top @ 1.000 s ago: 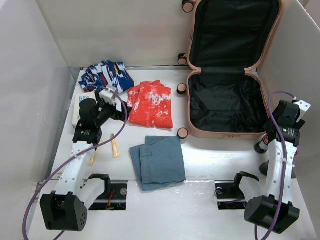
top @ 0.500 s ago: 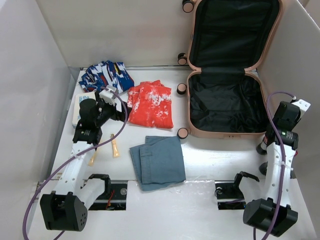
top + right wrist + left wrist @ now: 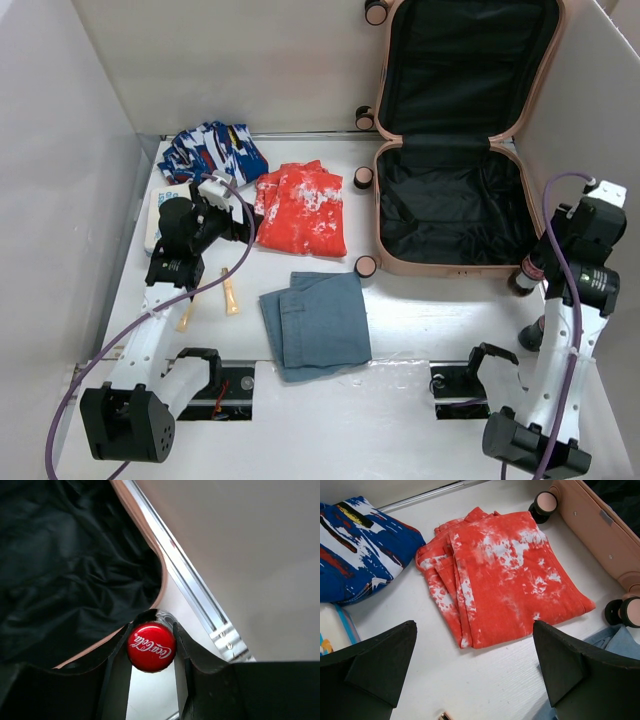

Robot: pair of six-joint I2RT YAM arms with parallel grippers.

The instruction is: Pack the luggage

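Observation:
The peach-pink luggage lies open at the back right, its lid leaning on the wall and its black lining bare. Its rim shows in the right wrist view and its side and wheels in the left wrist view. My right gripper is shut on the neck of a dark bottle at the case's front right corner; its red Coca-Cola cap sits between the fingers of the right gripper. My left gripper is open and empty, just left of the folded red tie-dye garment.
A blue patterned garment lies at the back left. Folded denim lies in the middle front. A white packet and two small tubes lie by the left arm. White walls close in both sides. A metal rail runs beside the case.
My right wrist has risen and turned, still holding the bottle, which has shifted slightly toward the case corner. The left arm has not moved.

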